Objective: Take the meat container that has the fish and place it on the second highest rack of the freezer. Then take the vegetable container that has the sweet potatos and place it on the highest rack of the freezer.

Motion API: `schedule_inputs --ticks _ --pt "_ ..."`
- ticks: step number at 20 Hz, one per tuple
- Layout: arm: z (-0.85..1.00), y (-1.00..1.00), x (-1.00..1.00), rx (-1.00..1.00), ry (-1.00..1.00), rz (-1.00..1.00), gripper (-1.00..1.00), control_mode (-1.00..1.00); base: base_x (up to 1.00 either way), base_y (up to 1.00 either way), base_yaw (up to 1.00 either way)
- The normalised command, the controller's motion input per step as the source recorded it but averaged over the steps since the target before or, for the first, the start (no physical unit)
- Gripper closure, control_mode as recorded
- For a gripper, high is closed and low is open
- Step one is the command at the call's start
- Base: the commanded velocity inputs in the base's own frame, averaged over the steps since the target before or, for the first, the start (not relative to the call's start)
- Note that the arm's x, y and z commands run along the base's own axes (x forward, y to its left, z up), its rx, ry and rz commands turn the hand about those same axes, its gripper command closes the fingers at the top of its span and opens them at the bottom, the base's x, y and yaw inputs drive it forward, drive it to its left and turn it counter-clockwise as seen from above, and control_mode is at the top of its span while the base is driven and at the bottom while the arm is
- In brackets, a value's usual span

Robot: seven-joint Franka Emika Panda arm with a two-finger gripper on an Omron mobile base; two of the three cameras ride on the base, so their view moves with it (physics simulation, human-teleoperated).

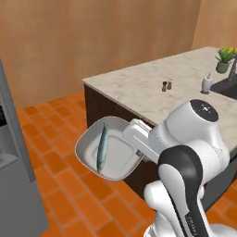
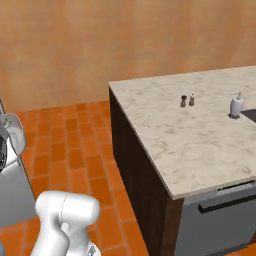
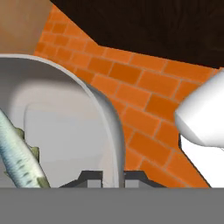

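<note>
I have the gripper (image 3: pixel 113 176) clamped on the rim of the container (image 1: pixel 115 155), which I carry in the air at the centre-left of the left base view. One fish (image 1: pixel 102 148) lies inside. I judge no rack is reached yet; the sweet potatoes remain. On the counter (image 1: pixel 148 92): two shakers (image 1: pixel 167 85), one bottle (image 1: pixel 207 83).

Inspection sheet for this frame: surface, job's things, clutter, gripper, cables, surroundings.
Surface: marble counter on a dark island.
Job's things: meat container, white, held in the air over the floor; fish lies inside it.
Clutter: two shakers, soap bottle, potted plant on the counter.
Gripper: gripper shut on the container's rim, one of the fingers on each side of the wall.
Cables: nothing seen.
Surroundings: orange tile floor, wooden wall, grey appliance at left.
</note>
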Motion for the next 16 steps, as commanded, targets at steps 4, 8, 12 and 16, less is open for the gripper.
schedule_inputs --ticks 4,8,12,16 --pt "0.0 0.0 0.0 0.0 0.0 0.0 1.0 1.0 0.96 -0.01 -0.23" --pt "0.0 0.0 0.0 0.0 0.0 0.0 1.0 1.0 1.0 -0.05 0.0" --pt "0.0 0.0 0.0 0.0 0.0 0.0 1.0 1.0 1.0 -0.04 0.16" --pt "0.0 0.0 0.0 0.0 0.0 0.0 1.0 1.0 1.0 0.01 0.24"
